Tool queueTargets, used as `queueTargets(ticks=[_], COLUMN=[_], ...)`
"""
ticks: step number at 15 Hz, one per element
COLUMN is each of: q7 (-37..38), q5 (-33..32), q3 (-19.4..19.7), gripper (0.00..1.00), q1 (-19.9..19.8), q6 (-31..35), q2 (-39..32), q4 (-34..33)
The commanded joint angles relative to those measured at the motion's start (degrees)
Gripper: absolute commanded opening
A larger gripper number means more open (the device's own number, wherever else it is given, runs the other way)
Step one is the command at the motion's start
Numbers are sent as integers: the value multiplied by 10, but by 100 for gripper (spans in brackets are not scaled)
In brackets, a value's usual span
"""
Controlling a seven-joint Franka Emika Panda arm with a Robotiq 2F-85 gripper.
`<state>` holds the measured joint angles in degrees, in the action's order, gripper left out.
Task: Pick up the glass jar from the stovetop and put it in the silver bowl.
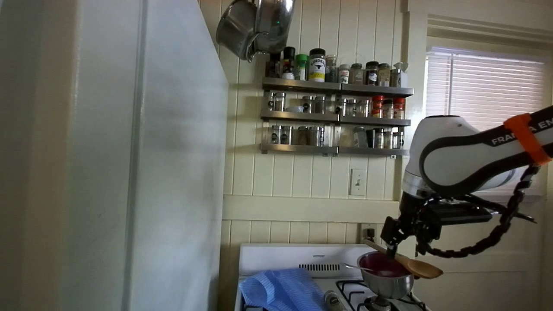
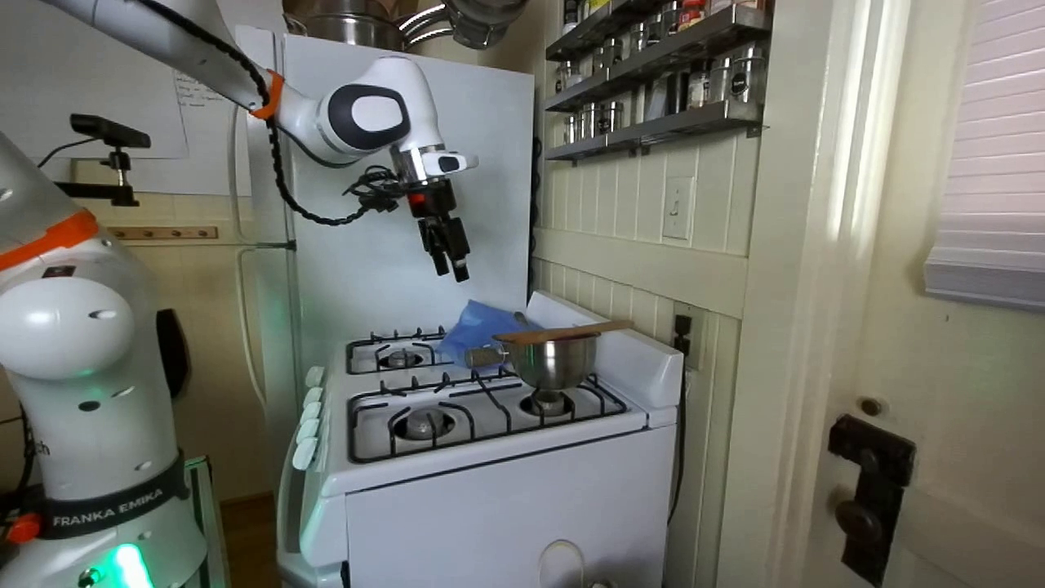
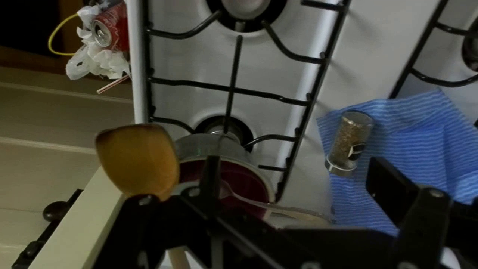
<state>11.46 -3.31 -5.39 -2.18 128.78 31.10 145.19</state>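
Note:
The glass jar (image 3: 349, 144) has a metal lid and brown contents. It lies on its side on the blue striped cloth (image 3: 410, 130) on the white stovetop (image 3: 347, 71). It also shows in both exterior views (image 1: 333, 301) (image 2: 485, 357). The silver bowl (image 1: 386, 286) stands on a back burner grate, with a dark red inside. It also shows in an exterior view (image 2: 551, 363) and the wrist view (image 3: 209, 145). My gripper (image 3: 297, 173) is open and empty, above the stovetop and apart from the jar. It shows in both exterior views (image 1: 406, 250) (image 2: 451, 271).
A wooden spoon (image 2: 563, 331) lies across the bowl's rim. A metal spoon (image 3: 257, 203) rests in the bowl with its handle sticking out. The white back panel (image 1: 281, 255) rises behind the burners. A tall white fridge (image 2: 408, 122) stands beside the stove. Spice shelves (image 1: 302, 148) hang above.

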Motion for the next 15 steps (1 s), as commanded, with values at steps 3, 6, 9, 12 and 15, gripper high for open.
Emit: queueTargets(ticks=[3,6,9,12,15], q7=[7,7,9,-4,7], q5=[19,20,66,107,118], q3=[-9,-6,4,7,-5], gripper=[100,100,100,100,100], q1=[26,27,38,50,59], q6=[-12,-12,17,66,96], q2=[-32,-41,-102,-172,-260], q4=[-23,-29,-52,-72,-119])
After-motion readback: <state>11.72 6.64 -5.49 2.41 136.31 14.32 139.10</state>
